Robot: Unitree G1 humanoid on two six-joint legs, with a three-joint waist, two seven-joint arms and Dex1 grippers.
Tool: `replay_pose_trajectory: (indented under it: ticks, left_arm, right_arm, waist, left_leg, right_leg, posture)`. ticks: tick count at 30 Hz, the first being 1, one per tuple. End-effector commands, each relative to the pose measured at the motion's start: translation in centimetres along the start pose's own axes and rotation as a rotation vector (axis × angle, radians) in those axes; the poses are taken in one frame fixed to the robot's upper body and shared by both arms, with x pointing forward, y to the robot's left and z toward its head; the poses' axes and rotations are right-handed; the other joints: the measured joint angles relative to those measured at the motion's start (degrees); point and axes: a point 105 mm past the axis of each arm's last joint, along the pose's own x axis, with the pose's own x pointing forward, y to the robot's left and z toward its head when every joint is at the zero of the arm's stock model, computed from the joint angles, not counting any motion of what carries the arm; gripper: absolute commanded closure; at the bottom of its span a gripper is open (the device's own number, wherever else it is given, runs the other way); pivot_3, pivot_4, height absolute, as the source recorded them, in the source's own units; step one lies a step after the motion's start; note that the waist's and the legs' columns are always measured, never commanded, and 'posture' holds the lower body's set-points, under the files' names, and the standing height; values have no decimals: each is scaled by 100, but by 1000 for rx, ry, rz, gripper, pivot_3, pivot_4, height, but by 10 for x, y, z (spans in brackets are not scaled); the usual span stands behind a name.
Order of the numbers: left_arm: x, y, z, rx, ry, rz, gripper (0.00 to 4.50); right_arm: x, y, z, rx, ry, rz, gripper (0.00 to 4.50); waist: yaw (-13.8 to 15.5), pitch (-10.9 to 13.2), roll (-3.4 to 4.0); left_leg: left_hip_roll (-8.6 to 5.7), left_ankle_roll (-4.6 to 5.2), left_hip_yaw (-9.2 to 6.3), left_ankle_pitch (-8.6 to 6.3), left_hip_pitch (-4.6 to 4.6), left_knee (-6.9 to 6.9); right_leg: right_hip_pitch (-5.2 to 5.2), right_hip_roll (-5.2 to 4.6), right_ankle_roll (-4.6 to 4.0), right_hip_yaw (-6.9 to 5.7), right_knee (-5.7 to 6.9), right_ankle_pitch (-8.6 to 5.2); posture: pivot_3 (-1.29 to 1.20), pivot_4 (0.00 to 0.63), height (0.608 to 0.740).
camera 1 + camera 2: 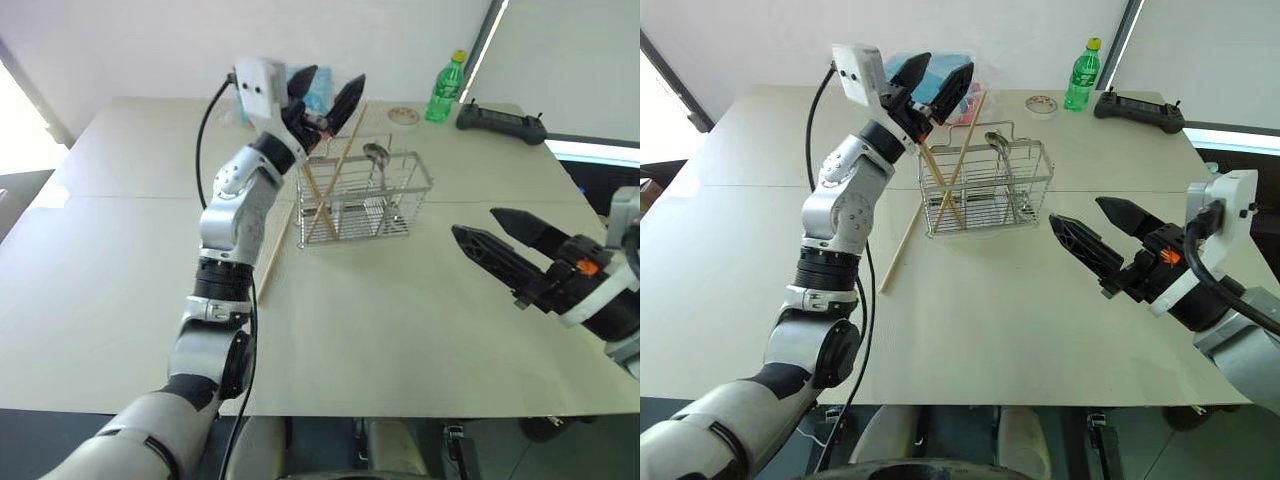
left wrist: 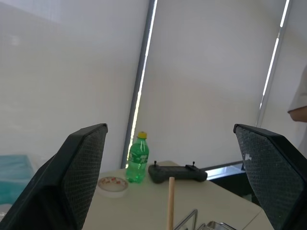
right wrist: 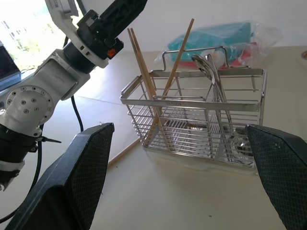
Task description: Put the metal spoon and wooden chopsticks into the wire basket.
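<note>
Left gripper (image 1: 930, 75) is spread wide above the wire basket (image 1: 985, 190), holding nothing. Right gripper (image 1: 1105, 230) is spread wide, empty, well apart from the basket.

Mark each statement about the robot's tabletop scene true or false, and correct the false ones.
1. The metal spoon stands inside the wire basket. True.
2. All the wooden chopsticks are in the basket. False: one chopstick lies on the table beside it.
3. The left gripper has its fingers open above the basket. True.
4. The right gripper grips a chopstick. False: it is open and holds nothing.
5. The green bottle lies on its side. False: it stands upright.
</note>
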Motion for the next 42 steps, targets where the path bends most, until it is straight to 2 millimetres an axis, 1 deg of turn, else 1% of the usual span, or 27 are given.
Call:
replay_pose_trajectory:
  ticks: [1,3,6,8,10,12,13,15,17,20,22,27,28,34,36,38,42]
  left_arm:
    - [-2,10,59,90,-43,-43,12]
    - [-10,20,72,143,41,-90,12]
    - [-30,36,72,251,259,-144,12]
    - [-48,44,60,324,423,-195,12]
    - [-70,68,44,371,615,-154,12]
    - [-85,85,35,386,721,-107,12]
    - [-91,90,29,361,776,-81,12]
    - [-99,91,18,325,837,-72,12]
    - [-105,93,2,311,899,-54,12]
    - [-111,94,-17,296,956,-30,12]
    - [-113,86,-34,179,999,-13,12]
    - [-119,80,-65,173,1113,12,12]
    - [-118,78,-72,176,1132,16,12]
    - [-113,79,-98,189,1196,46,12]
    - [-113,74,-111,193,1225,21,12]
    - [-110,71,-118,196,1233,9,12]
    - [-94,72,-127,196,1209,31,12]
  right_arm:
    - [1,4,8,-24,-28,21,0]
    - [2,5,5,-31,-13,33,0]
    - [1,4,1,-41,12,41,0]
    - [0,3,-1,-50,29,47,0]
    - [0,3,-4,-62,57,61,0]
    - [-1,4,-9,-71,93,86,0]
    - [-2,6,-11,-77,111,101,0]
    - [-3,8,-14,-85,134,121,0]
    - [-3,8,-14,-84,134,124,0]
    - [-2,7,-13,-82,123,119,0]
    - [-1,7,-12,-76,110,112,0]
    - [-1,10,-16,-67,104,101,0]
    - [-1,10,-16,-65,103,98,0]
    - [-5,16,-19,-54,93,101,0]
    - [-7,22,-21,-40,93,121,0]
    - [-9,27,-22,-41,96,140,0]
    - [-13,35,-19,-35,78,164,0]
  waist:
    - [-7,0,0]
    - [-17,0,2]
    - [-19,-3,9]
    - [-10,-3,10]
    - [17,-2,11]
    - [15,-1,11]
    - [14,0,8]
    - [14,1,6]
    - [10,2,6]
    - [4,2,6]
    - [9,1,6]
    - [1,2,5]
    - [3,2,6]
    - [6,2,5]
    - [5,2,5]
    - [7,1,6]
    - [26,3,4]
  left_leg:
    - [2,0,-1,0,1,0]
    - [7,0,-3,0,2,-2]
    - [11,0,-5,0,5,-10]
    - [11,0,-3,0,5,-12]
    - [10,0,-3,0,3,-11]
    - [9,0,-3,0,2,-8]
    - [9,-1,-3,0,1,-7]
    - [13,-1,-6,-1,-1,-6]
    - [21,-1,-5,-1,-3,-7]
    - [17,-1,-1,-1,-5,-11]
    - [15,-1,1,-1,-7,-13]
    - [5,-1,2,-1,-11,-11]
    - [5,-1,2,-1,-11,-11]
    - [4,-1,1,-1,-8,-10]
    - [4,-1,2,-1,-10,-11]
    - [4,-1,3,-1,-11,-12]
    - [3,-1,1,-1,-13,-8]
  right_leg:
    - [-1,2,0,0,2,0]
    - [-4,10,-1,0,6,0]
    - [-9,15,-4,1,9,-2]
    - [-8,14,-7,1,7,-4]
    - [-6,10,-8,1,3,-5]
    - [-6,6,-9,1,1,-4]
    - [-6,2,-10,2,1,-4]
    - [-6,1,-11,2,0,-3]
    - [-9,-8,-11,2,0,-4]
    - [-14,-18,-10,2,-1,-4]
    - [-16,-21,-10,3,-2,-4]
    - [-19,-20,-8,1,0,-4]
    - [-19,-19,-8,2,0,-4]
    - [-18,-17,-8,1,1,-4]
    - [-19,-17,-7,1,0,-4]
    - [-19,-18,-7,1,-1,-4]
    - [-20,-18,-7,0,0,-4]
  posture:
    - [0,150,720]
    - [0,150,720]
    - [0,150,720]
    - [0,150,720]
    - [0,150,720]
    - [0,150,720]
    - [0,150,720]
    - [0,150,720]
    - [0,150,720]
    - [0,150,720]
    - [0,150,720]
    - [0,150,720]
    - [0,150,720]
    - [0,150,720]
    - [0,150,720]
    - [0,150,720]
    - [0,150,720]
